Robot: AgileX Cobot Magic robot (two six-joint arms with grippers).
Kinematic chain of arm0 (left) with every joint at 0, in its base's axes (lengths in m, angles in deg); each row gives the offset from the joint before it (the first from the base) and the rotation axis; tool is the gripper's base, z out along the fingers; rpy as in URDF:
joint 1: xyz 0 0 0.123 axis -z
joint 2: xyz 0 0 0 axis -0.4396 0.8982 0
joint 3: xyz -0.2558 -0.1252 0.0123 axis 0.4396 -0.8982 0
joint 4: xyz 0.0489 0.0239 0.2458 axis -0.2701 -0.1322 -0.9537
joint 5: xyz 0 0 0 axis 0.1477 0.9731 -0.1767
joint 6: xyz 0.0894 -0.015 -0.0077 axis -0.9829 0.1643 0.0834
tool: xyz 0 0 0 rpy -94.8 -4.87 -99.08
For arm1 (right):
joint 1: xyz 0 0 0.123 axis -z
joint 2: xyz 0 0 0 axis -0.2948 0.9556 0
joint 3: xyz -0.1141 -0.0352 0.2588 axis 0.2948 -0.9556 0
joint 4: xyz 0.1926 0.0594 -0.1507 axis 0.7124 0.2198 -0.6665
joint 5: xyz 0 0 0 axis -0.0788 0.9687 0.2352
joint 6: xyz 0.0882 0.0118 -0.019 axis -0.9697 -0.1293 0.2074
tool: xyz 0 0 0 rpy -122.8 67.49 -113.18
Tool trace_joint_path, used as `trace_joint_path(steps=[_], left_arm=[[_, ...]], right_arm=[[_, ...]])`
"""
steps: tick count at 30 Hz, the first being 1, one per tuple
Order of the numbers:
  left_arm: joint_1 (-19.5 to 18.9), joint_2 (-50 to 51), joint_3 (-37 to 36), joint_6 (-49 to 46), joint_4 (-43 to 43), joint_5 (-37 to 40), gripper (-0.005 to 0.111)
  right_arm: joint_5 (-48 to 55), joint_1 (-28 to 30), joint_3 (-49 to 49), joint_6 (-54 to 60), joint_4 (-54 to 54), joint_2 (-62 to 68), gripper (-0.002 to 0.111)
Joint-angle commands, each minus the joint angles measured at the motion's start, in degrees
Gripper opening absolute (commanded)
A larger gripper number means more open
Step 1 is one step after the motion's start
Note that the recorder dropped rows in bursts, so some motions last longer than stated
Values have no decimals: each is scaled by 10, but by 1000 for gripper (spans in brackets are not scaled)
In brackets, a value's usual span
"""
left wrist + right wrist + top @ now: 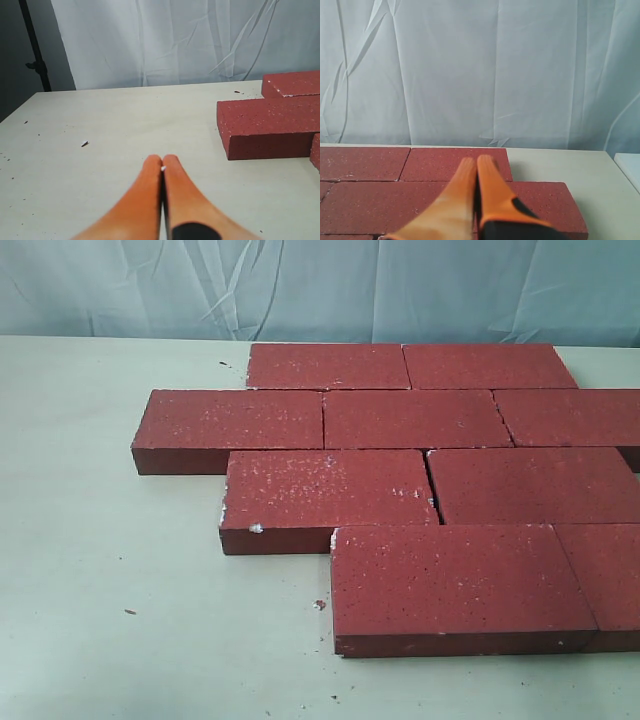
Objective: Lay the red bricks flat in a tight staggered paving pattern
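Several dark-red bricks (415,418) lie flat in four staggered rows on the pale table (100,570), edges close together. The nearest row's brick (455,580) sits at the front right. Neither gripper shows in the exterior view. In the left wrist view my left gripper (162,161) has its orange fingers pressed together, empty, over bare table, with brick ends (265,127) off to one side. In the right wrist view my right gripper (476,162) is shut and empty, hovering above the laid bricks (375,200).
A wrinkled white curtain (320,285) hangs behind the table. Small crumbs (319,605) dot the tabletop near the front bricks. A dark stand (35,50) rises beyond the table's corner in the left wrist view.
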Motion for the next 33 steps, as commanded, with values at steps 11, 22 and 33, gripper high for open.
trace_joint_path(steps=[11,22,33], left_arm=[[-1,-2,-2,0,1,-1,0],[-1,-2,-2,0,1,-1,0],[-1,-2,-2,0,1,-1,0]], right_arm=[[-14,5,-3,6,-15,-3,-1],[42,5,-3,6,-49,-33,-1],[8,5,-125,6,-61,-170,-1]])
